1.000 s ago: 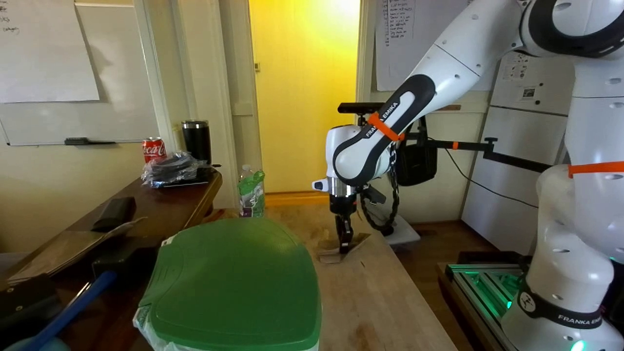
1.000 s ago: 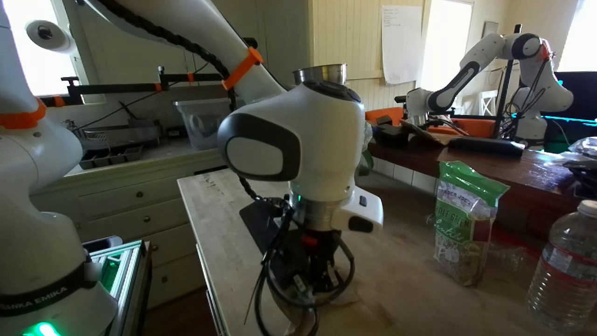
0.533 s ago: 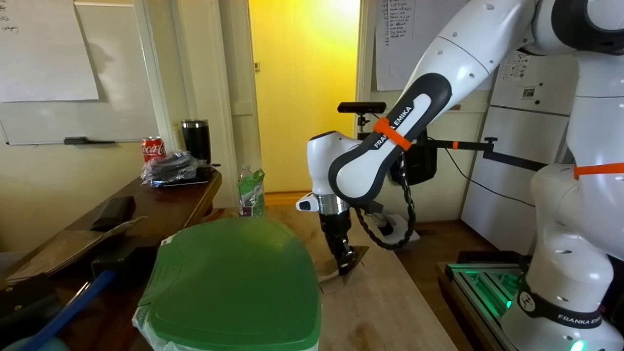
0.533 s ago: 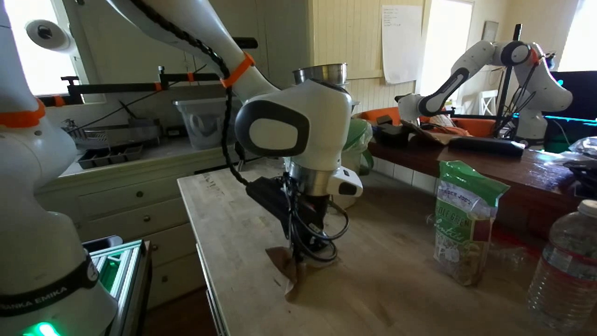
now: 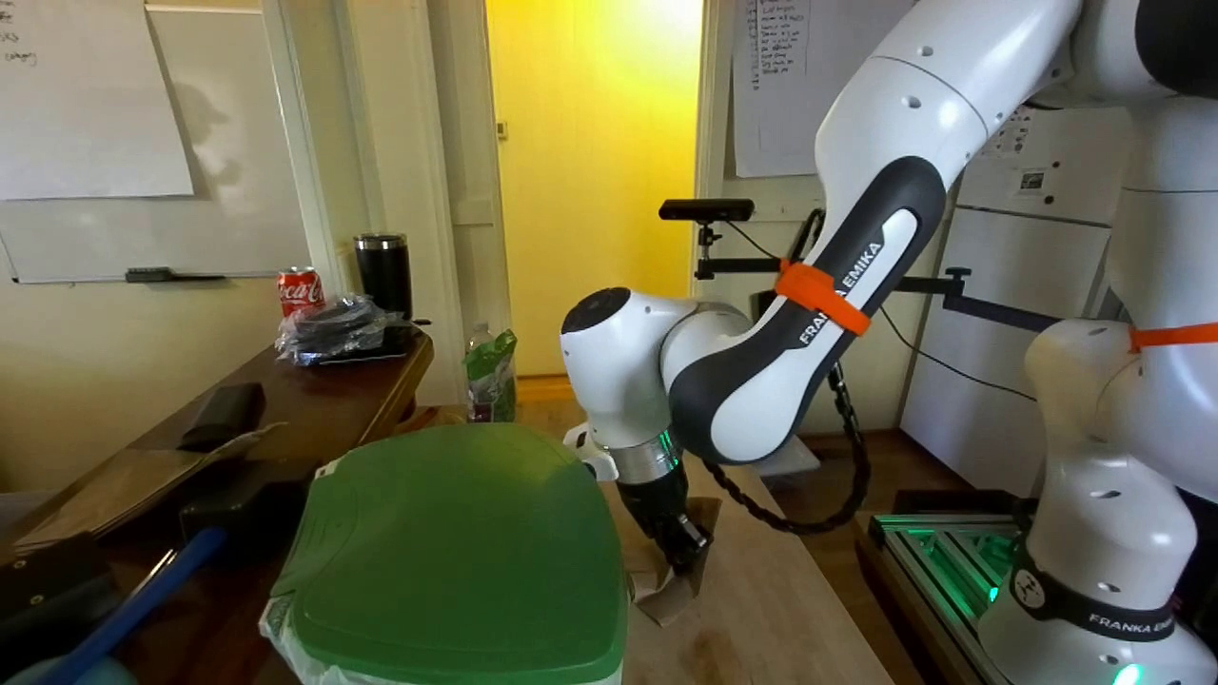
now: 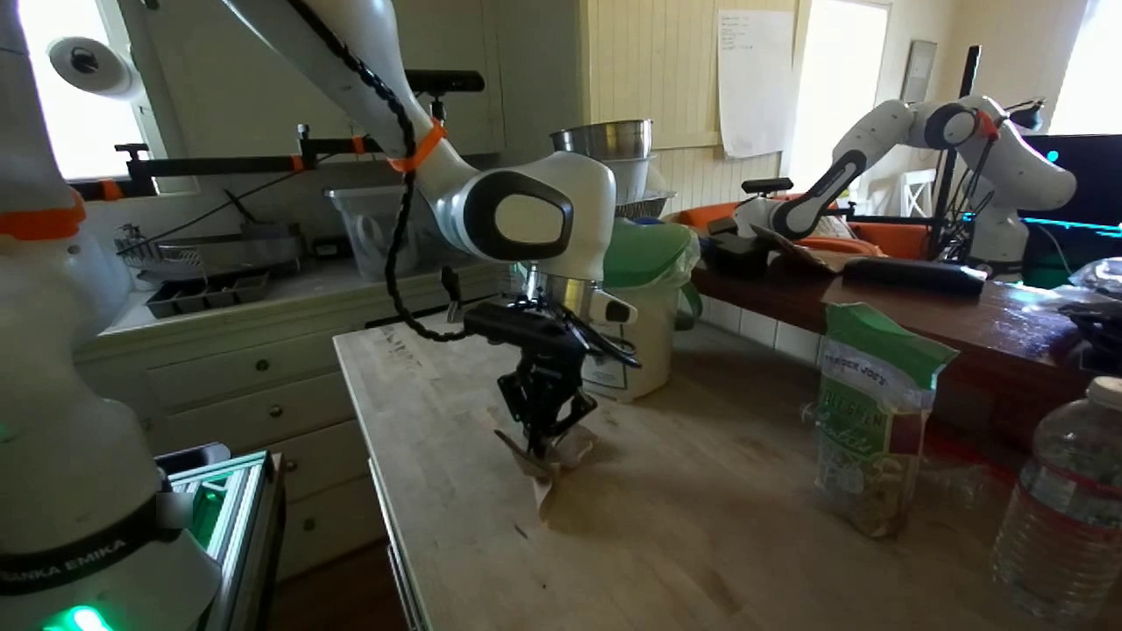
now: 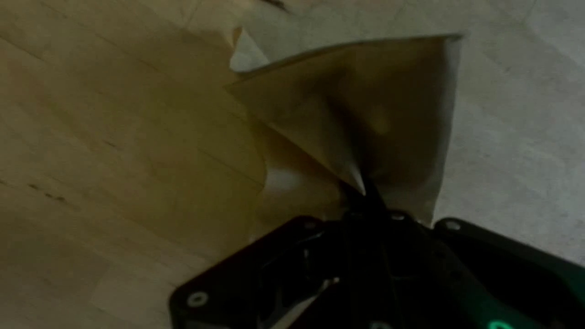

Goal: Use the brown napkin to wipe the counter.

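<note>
The wrist view is mostly taken up by the counter (image 7: pixel 114 114) and the brown napkin (image 7: pixel 388 128), which is pinched in a crease between the fingertips of the gripper (image 7: pixel 365 196). The sheet is thus held directly beneath the end effector, with its folds fanned out to both sides (how firmly it is pressed to the wood cannot be told).

In an exterior view, the napkin is flanked by the green-lidded bucket (image 5: pixel 466 561) at the left and by the counter's right edge, so the longer run is offered from near to far, along the planks. A dark stain (image 5: pixel 709 656) is seen on the near side, close to the napkin's near corner. The next stroke would probably best be drawn toward the near end, over that stain; by a sideways sweep, the bucket might be struck or the edge overrun. A low, level drag seems called for, lest the raised flap be tucked under.
</note>
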`<state>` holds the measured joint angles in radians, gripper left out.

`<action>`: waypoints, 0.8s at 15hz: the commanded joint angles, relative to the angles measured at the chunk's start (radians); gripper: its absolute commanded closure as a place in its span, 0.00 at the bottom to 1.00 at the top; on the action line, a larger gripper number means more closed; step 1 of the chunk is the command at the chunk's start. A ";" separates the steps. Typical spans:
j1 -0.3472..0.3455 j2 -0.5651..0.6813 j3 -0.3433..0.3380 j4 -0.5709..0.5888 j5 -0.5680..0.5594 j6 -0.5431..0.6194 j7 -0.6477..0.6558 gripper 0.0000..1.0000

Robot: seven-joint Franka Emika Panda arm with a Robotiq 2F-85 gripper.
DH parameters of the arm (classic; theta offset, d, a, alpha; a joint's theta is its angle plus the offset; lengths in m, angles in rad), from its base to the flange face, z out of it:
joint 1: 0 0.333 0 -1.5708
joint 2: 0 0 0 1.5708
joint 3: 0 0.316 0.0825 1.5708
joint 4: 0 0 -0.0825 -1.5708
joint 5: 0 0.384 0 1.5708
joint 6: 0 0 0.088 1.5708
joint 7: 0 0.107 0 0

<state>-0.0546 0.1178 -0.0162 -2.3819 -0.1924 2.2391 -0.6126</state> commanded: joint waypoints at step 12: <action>-0.123 0.170 -0.077 0.102 0.047 0.337 0.029 1.00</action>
<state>-0.1351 0.1868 -0.0838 -2.3107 -0.2081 2.4320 -0.5762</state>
